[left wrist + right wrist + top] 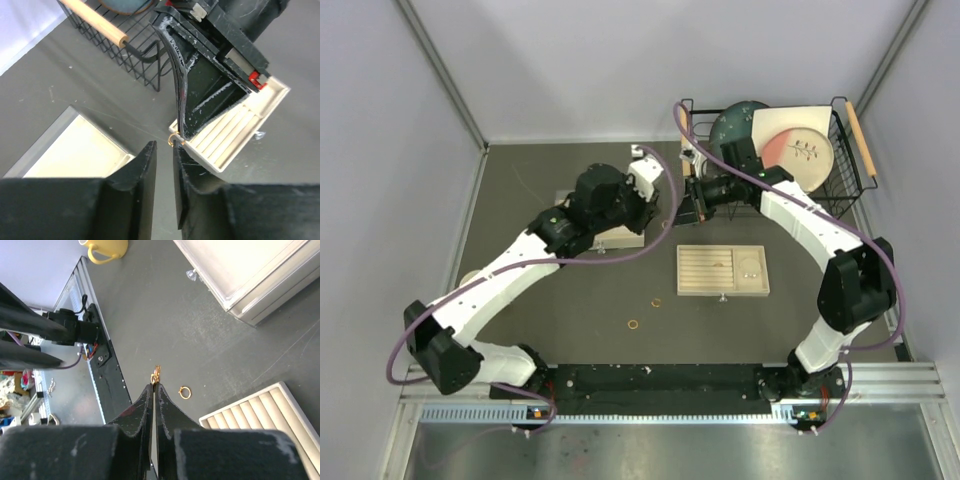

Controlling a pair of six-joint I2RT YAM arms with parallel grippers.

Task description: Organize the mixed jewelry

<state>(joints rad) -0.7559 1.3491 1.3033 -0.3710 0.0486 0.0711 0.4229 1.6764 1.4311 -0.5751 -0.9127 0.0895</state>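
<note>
A gold ring (156, 374) pinched in the right hand (155, 386), likely bound for the tray (260, 412).
Tray just beside its tips; left hand (164, 151) narrow, empty.

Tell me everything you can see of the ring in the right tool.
The ring is a tiny gold-coloured band, seemingly metal, pinched at the tips of the shut right tool. Only the tool touches it. It seems held above the grey table, near the slotted end of the beige tray; a second ring lies loose on the table nearby.
</note>
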